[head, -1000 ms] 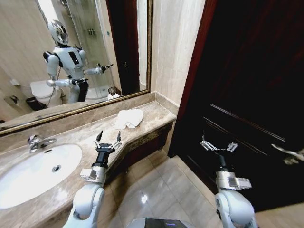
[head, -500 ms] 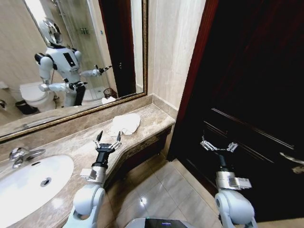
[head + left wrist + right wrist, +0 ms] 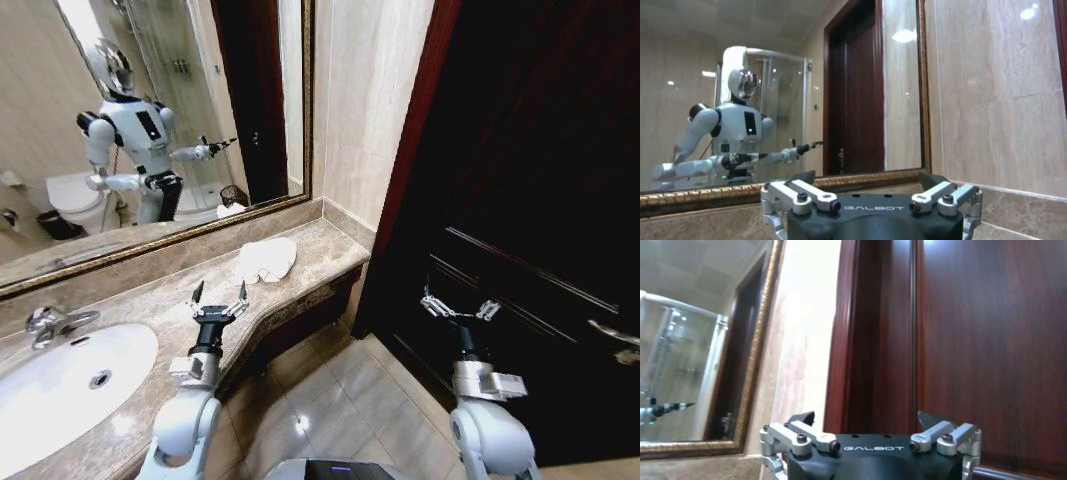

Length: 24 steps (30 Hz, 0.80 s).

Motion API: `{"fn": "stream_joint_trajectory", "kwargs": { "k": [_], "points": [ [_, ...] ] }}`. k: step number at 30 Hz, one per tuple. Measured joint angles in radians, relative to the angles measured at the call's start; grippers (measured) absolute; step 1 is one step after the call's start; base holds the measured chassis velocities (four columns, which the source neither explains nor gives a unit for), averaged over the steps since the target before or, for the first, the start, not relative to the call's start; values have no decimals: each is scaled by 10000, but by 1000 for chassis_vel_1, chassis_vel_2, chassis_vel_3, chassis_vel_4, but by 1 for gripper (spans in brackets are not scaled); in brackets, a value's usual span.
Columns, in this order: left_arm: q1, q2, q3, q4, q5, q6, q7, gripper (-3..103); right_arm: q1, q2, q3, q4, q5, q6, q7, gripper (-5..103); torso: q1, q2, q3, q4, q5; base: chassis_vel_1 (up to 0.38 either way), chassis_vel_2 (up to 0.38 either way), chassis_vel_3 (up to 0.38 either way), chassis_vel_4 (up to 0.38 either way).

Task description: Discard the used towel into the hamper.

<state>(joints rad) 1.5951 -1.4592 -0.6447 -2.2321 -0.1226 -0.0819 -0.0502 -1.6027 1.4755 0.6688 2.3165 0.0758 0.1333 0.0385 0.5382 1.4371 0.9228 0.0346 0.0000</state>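
My left pincer (image 3: 218, 297) hangs over the front edge of the marble counter (image 3: 150, 300), fingers spread wide and holding nothing; from its wrist I see both fingertips (image 3: 803, 176) parted, with the gilt-framed mirror (image 3: 773, 100) straight ahead of them. The towel (image 3: 266, 259), white and crumpled, lies on the counter beyond that pincer, toward the far corner near the side wall, well apart from the fingers. The sink (image 3: 60, 375) is sunk into the counter on my left, with the tap (image 3: 45, 322) at its back edge. My right pincer (image 3: 460, 308) is held out over the tiled floor (image 3: 330, 390) in front of the dark wooden door (image 3: 530, 200), likewise released and empty; its wrist view shows its tips (image 3: 928, 418) apart before the door and its reddish frame (image 3: 867, 340). In the mirror I see my own reflection and, low beside the dark doorway there, a small dark basket (image 3: 236, 194) that may be the hamper, too small to make out clearly.
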Motion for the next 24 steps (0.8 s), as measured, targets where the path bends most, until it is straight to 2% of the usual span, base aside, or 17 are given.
{"fn": "stream_joint_trajectory", "kwargs": {
  "k": [1, 4, 10, 12, 13, 14, 15, 16, 20, 21, 23, 24],
  "points": [
    [18, 22, -9, -29, -19, 35, 6, 102, -50, -7, -15, 138, 33, -67, -158, 100, 0, 0, 0, 1, 0, 0, 0, 0, 0],
    [19, 98, 0, -46, -165, 267, 7, 98, -202, -66, -122, 334, 58, -314, -654, 100, 0, 0, 0, 0, -2, 0, 0, 0, 0],
    [-38, 257, 149, 188, -675, 505, -5, 97, -261, -158, -425, -185, 12, -427, -935, 100, 0, 0, 0, 0, -2, 0, 0, 0, 0],
    [-108, 400, 218, 330, -1197, 934, -77, 96, -201, -204, -557, -745, 12, -447, -964, 100, 0, 0, 0, 1, -1, 0, 0, 0, 0],
    [-108, 400, 218, 330, -1197, 934, -77, 96, -201, -204, -557, -745, 12, -447, -964, 100, 0, 0, 0, 1, -1, 0, 0, 0, 0],
    [-162, 484, 229, 363, -1532, 1490, -326, 96, -174, -218, -584, -1001, -40, -414, -1025, 100, 0, 0, 0, 0, 0, 0, 0, 0, 0],
    [-202, 561, 230, 372, -1858, 1818, -530, 95, -157, -223, -604, -1122, -79, -385, -1035, 100, 0, 0, 0, 1, -1, 0, 0, 0, 0],
    [-202, 561, 230, 372, -1858, 1818, -530, 95, -157, -223, -604, -1122, -79, -385, -1035, 100, 0, 0, 0, 1, -1, 0, 0, 0, 0],
    [-540, 1075, 85, 310, -2976, 2767, -1136, 93, -6, -232, -644, -1280, -206, -370, -854, 100, 0, 0, 0, 1, -1, 0, 0, 0, 0],
    [-540, 1075, 85, 310, -2976, 2767, -1136, 93, -6, -232, -644, -1280, -206, -370, -854, 100, 0, 0, 0, 1, -1, 0, 0, 0, 0],
    [-960, 1516, 0, 313, -3959, 3361, -1532, 93, 52, -272, -639, -1297, -232, -356, -825, 100, 0, 0, 0, 0, -1, 0, 0, 0, 0],
    [-960, 1516, 0, 313, -3959, 3361, -1532, 93, 52, -272, -639, -1297, -232, -356, -825, 100, 0, 0, 0, 0, -1, 0, 0, 0, 0]
  ]
}}
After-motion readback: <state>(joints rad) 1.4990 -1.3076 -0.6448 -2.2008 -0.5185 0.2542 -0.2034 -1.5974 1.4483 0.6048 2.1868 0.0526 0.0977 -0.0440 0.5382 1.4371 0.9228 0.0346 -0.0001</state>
